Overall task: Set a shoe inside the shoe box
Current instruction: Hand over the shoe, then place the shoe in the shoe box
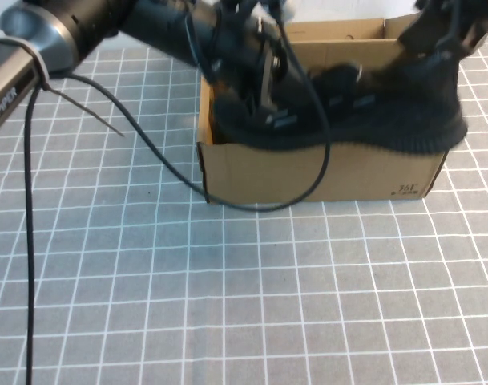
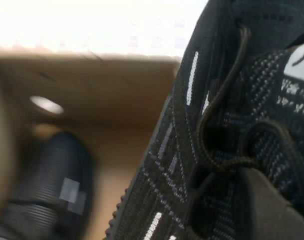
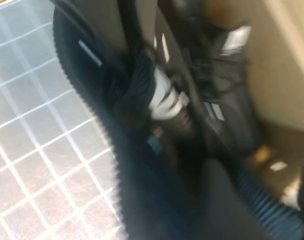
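The shoe hangs lengthwise across the top of the shoe box in the upper right of the high view, its sole in the air above the box rather than sitting inside. The left gripper is at the shoe's left end and the right gripper is above its right end; the left fingers are shut on the shoe, but whether the right fingers are pinching the knit or spread, I cannot tell. The left wrist view shows the laces close up with cardboard interior beyond. To finish well, I judge the shoe should shift toward the far wall and tilt level, so the sole clears the rim before release onto the box floor, above the gridded counter.
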Controlling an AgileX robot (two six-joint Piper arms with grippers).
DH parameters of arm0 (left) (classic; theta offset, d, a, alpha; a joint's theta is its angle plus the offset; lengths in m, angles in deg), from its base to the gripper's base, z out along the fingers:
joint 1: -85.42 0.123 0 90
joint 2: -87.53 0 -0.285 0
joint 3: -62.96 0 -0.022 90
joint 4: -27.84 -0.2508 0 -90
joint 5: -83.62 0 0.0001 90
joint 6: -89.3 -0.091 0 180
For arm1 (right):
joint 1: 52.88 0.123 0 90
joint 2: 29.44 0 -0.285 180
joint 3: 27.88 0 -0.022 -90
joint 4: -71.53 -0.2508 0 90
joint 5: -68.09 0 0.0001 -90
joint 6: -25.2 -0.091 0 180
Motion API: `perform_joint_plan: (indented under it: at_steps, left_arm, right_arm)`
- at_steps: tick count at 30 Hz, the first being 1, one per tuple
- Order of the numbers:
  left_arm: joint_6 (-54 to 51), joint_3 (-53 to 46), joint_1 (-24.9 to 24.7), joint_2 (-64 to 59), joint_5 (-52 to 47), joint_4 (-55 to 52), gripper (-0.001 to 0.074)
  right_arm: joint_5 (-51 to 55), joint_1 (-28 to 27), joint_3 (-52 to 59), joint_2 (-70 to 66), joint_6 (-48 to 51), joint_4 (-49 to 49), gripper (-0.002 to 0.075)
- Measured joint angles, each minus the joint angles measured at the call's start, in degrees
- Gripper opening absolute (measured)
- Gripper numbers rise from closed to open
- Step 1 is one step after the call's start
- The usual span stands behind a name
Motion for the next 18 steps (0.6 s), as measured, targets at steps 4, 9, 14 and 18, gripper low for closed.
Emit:
perform_joint_plan:
  at_steps: [4,9,14,18]
  left_arm:
    - [-0.4,3.2,0.0,0.0,5.3,0.0,0.003]
    - [-1.9,3.6,0.0,-0.1,11.2,-0.3,0.0029]
    - [-2.3,3.6,-0.1,-0.7,15.7,-0.3,0.0029]
    - [-2.6,3.6,-0.1,-2.9,16.1,-0.1,0.0029]
  right_arm:
    - [0.4,0.0,-0.4,2.6,-5.0,2.1,0.0123]
    - [0.4,0.0,-0.4,4.2,-8.9,3.7,0.0003]
    - [0.5,0.0,-0.4,4.8,-11.6,5.0,-0.0013]
    - [0.6,0.0,-0.4,5.7,-12.6,5.2,-0.0014]
